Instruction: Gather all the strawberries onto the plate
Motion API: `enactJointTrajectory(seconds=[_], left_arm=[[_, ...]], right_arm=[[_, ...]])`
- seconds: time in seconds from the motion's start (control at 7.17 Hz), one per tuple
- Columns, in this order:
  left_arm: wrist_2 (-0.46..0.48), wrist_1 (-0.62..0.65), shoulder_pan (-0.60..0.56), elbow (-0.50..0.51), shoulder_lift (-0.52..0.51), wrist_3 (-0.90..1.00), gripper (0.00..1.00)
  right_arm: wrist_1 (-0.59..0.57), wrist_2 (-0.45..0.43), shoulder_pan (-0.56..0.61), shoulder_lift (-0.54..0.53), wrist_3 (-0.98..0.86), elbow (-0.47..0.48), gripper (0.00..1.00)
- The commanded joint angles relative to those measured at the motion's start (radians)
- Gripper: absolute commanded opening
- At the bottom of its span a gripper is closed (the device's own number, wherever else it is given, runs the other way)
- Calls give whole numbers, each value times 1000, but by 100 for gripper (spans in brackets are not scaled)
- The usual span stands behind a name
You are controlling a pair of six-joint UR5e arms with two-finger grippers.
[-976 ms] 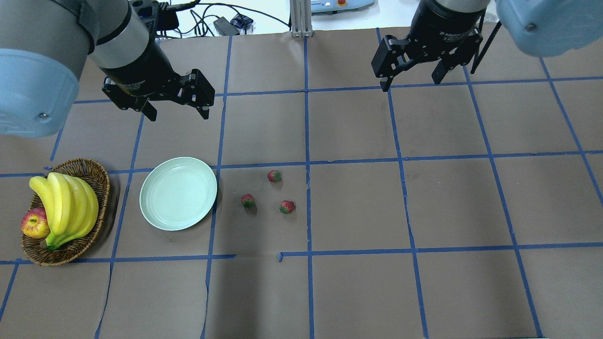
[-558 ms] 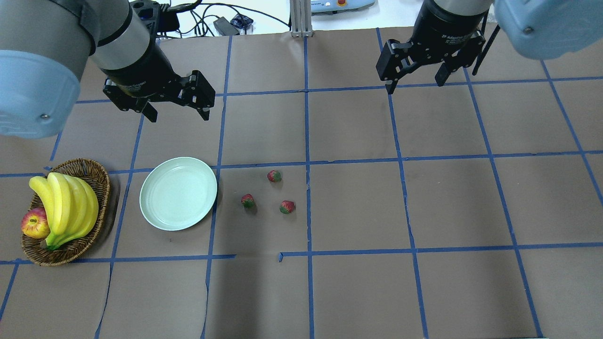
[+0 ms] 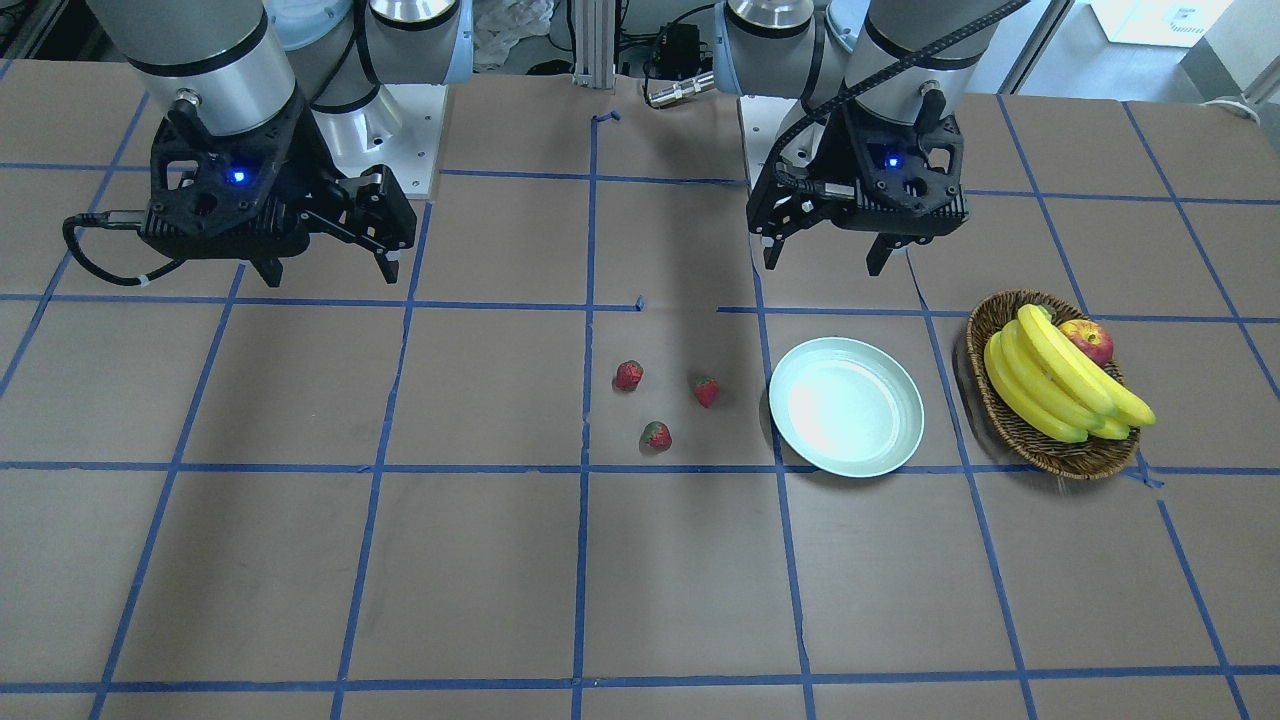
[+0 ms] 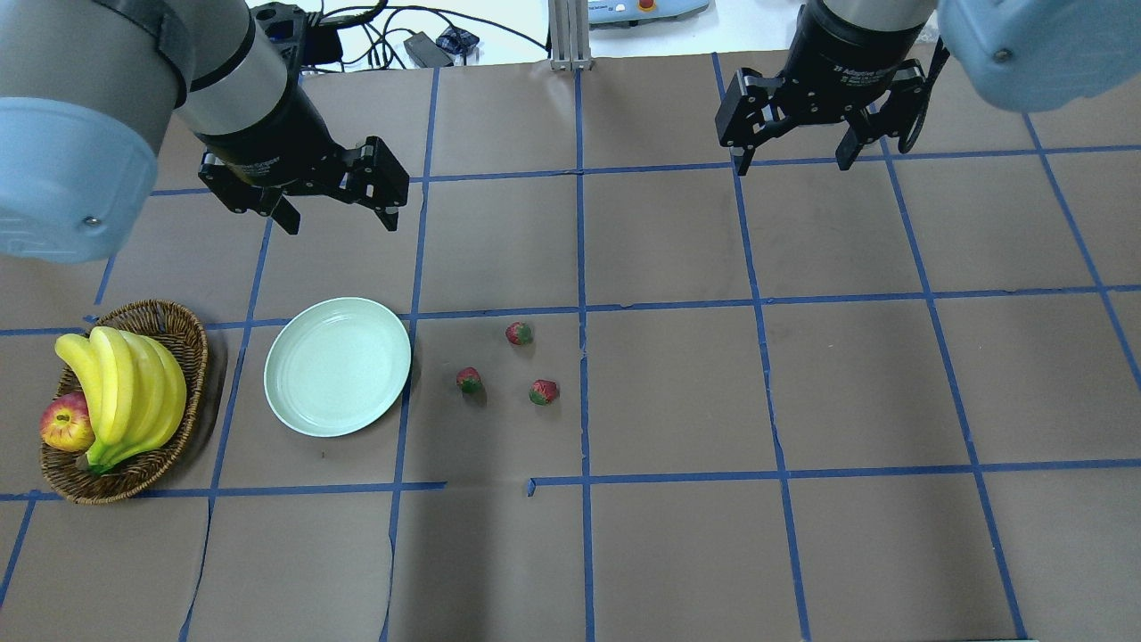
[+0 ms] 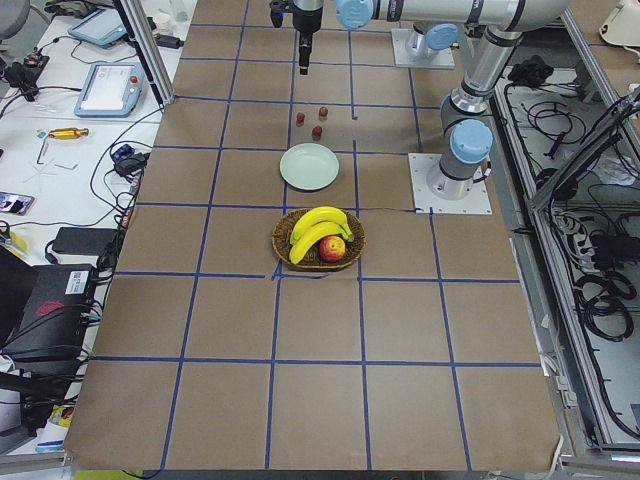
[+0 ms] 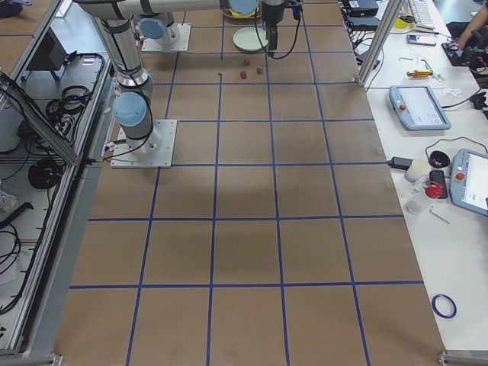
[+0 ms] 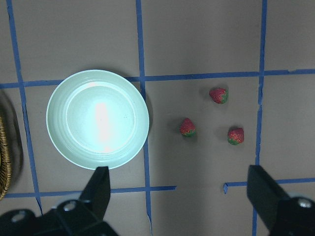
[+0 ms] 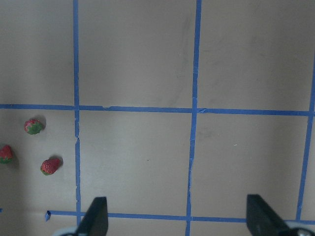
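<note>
Black fingers [image 4: 389, 212] on both the left gripper [image 4: 338, 217] and right gripper [image 4: 792, 160] are spread wide and empty up over the worktop [image 4: 677, 535], all three strawberries [image 4: 469, 380] sit loose near the mint plate [image 4: 337, 366], which looks bare despite the glare, so zero collected.

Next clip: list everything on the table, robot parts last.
strawberries: three, red with green caps, on the table right of the plate (overhead view)
plate: one, pale mint green, empty, between basket and strawberries
wicker basket: one, brown, left of the plate
bananas: one bunch, yellow, in the basket
apple: one, red-yellow, in the basket beside the bananas
table: one, brown cover, blue tape grid
left gripper: one, black, fingers open, empty, beyond the plate
right gripper: one, black, fingers open, empty, far right
</note>
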Motion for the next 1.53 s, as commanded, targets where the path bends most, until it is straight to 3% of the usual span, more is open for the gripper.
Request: enactJointTrajectory(seconds=[0.0, 0.14, 0.42, 0.7, 0.98, 1.39], left_arm=[[81, 21, -7, -45, -28, -4, 99], [122, 129, -26, -94, -45, -6, 100], [-6, 274, -40, -183, -103, -67, 100], [1, 331, -92, -259, -167, -86, 95], [3, 516, -126, -389, -225, -90, 95], [4, 577, -129, -415, -311, -90, 88]], right_arm=[[0, -32, -1, 0, 4, 1, 100], [0, -34, 1, 0, 7, 1, 100], [0, -32, 1, -2, 11, 1, 100], [2, -26, 1, -2, 13, 1, 100], [2, -31, 1, -2, 13, 1, 100], [2, -26, 1, -2, 13, 1, 100]])
